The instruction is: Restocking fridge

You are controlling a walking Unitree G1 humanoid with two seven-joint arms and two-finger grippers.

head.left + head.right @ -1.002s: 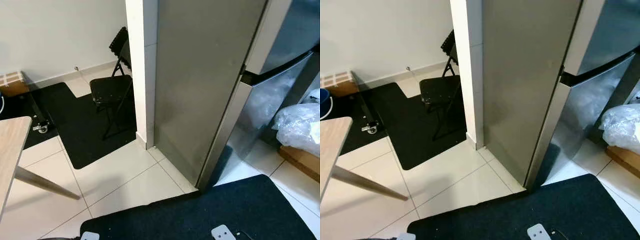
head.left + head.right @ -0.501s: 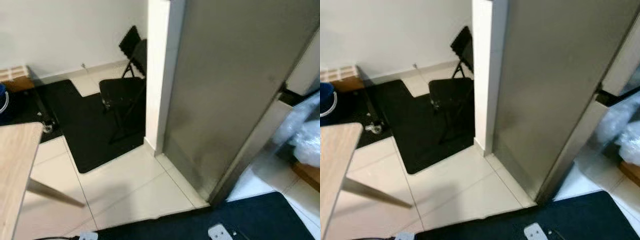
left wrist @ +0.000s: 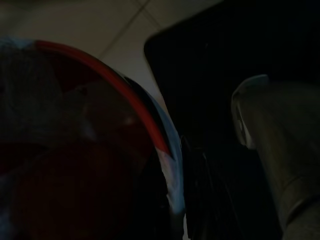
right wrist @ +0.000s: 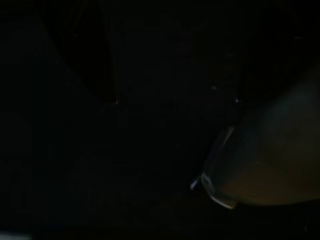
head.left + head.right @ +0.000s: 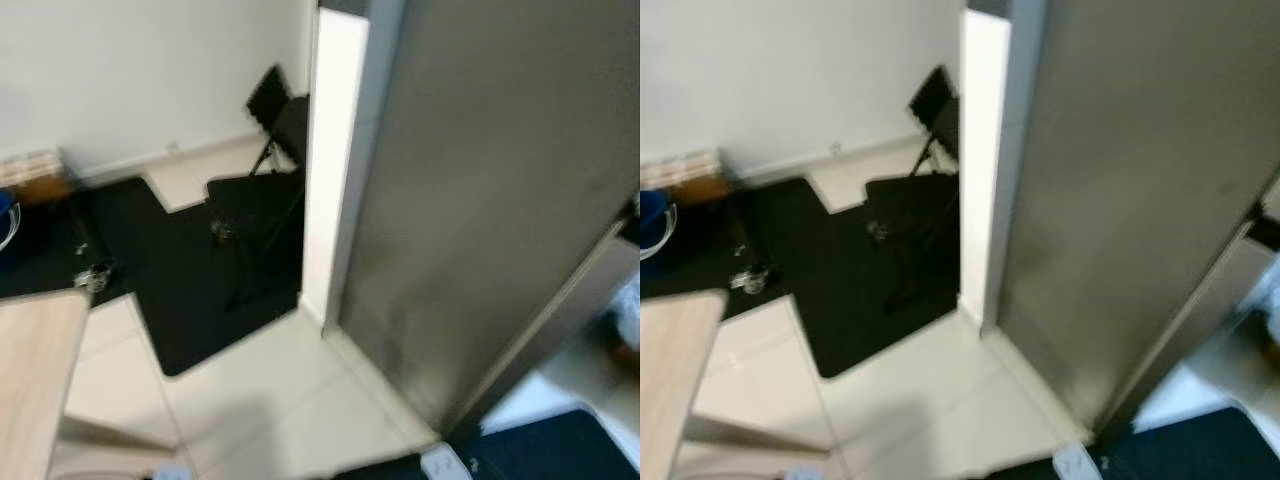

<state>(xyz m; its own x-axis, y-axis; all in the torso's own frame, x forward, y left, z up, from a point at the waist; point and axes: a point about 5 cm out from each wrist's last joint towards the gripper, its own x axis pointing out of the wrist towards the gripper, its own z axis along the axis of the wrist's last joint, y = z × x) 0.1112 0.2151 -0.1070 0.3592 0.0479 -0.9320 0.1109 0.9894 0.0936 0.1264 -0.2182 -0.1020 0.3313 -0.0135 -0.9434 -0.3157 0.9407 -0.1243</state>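
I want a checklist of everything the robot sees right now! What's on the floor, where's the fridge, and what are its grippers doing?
Surface: pale tiled floor with a black mat.
Job's things: steel fridge, seen from its side; a red-rimmed thing fills the dark left wrist view, too dim to identify.
Clutter: folding chair on the mat; wooden table; blue bucket; box by the wall.
Grippers: too dark to judge.
Cables: a thin one at the bottom edge of the head views.
Surroundings: white wall and a white pillar beside the fridge. Head views are blurred.
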